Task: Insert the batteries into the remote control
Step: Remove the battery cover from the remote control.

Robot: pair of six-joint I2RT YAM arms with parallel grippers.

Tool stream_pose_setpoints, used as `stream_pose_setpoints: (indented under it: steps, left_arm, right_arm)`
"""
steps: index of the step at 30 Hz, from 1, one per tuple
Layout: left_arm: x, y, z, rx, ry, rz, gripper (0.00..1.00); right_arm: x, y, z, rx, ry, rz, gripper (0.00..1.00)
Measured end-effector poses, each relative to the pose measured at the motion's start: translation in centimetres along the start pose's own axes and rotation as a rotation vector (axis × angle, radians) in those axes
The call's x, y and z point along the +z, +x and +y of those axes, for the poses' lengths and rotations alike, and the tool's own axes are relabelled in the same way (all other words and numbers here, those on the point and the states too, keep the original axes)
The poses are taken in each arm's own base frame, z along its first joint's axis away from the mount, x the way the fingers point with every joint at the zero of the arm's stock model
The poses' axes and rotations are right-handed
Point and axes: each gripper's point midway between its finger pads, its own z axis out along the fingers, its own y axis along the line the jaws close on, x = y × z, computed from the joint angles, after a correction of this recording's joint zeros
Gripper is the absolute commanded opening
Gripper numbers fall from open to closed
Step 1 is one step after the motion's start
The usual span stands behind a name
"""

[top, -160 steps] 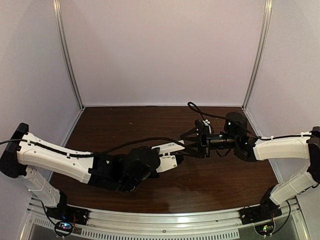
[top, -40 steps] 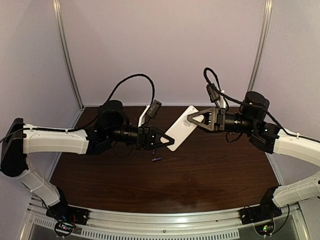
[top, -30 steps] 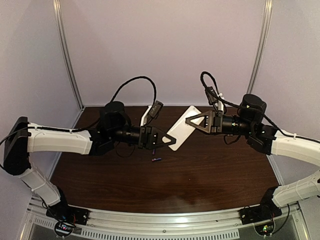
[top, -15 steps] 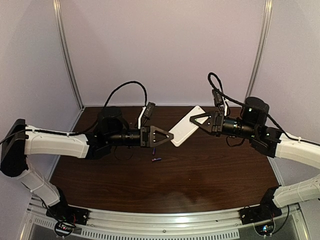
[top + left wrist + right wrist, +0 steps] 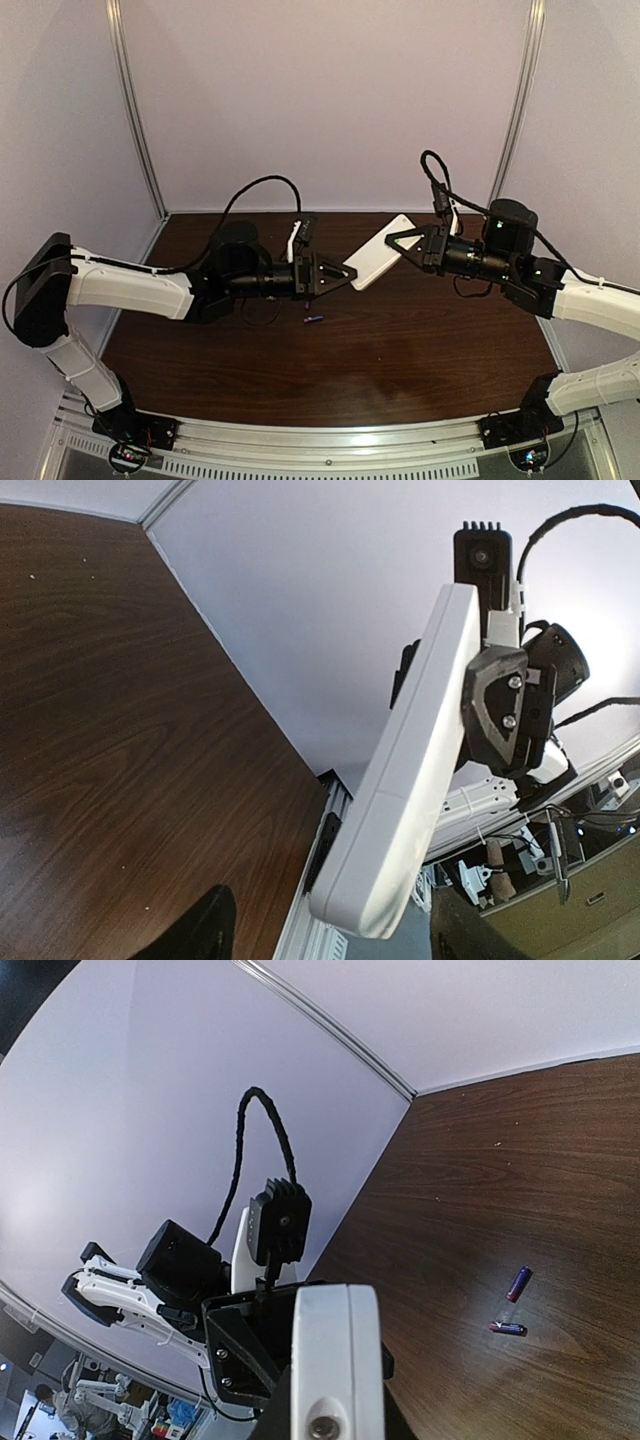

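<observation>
The white remote control (image 5: pixel 374 262) hangs tilted in the air above the table. My right gripper (image 5: pixel 395 246) is shut on its upper end. My left gripper (image 5: pixel 348 275) is open, its fingers (image 5: pixel 203 932) standing on either side of the remote's lower end (image 5: pixel 368 900) without touching it. In the left wrist view the remote control (image 5: pixel 415 770) shows its plain side, with the right gripper's finger (image 5: pixel 500 715) clamped on it. Two purple-blue batteries (image 5: pixel 518 1283) (image 5: pixel 507 1328) lie on the wood close together; in the top view one battery (image 5: pixel 313 319) shows below the left gripper.
The dark wooden table (image 5: pixel 400 350) is walled by pale panels on three sides. A metal rail (image 5: pixel 330 440) with both arm bases runs along the near edge. A black cable (image 5: pixel 262 185) loops above the left wrist.
My left gripper has opened and slid right until its fingers straddle the remote's lower end. The right arm shifted the remote slightly right.
</observation>
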Motion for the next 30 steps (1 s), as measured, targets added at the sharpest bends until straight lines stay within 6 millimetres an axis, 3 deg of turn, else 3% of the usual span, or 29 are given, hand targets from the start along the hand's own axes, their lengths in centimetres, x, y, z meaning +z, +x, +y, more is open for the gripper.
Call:
stream_pose_setpoints:
  steps: [6,13,22,25,30]
  left_arm:
    - [0.7,-0.5,0.6,-0.043,-0.015,-0.016,0.51]
    - [1.5,-1.1,0.6,-0.063,-0.01,-0.023,0.54]
    - [2.5,-1.6,0.4,-0.071,0.008,-0.022,0.45]
    - [2.8,-1.6,0.4,-0.076,0.011,-0.02,0.38]
    - [2.8,-1.6,0.2,-0.075,0.022,-0.018,0.39]
  right_arm:
    - [0.0,-0.2,-0.3,-0.006,0.015,-0.011,0.0]
    - [0.0,0.1,-0.9,-0.02,0.047,-0.006,0.0]
    - [0.0,0.2,-1.1,-0.041,0.056,-0.004,0.0]
    - [0.0,0.1,-1.3,-0.045,0.064,-0.008,0.0]
    - [-0.1,0.0,-1.4,-0.036,0.076,-0.018,0.0]
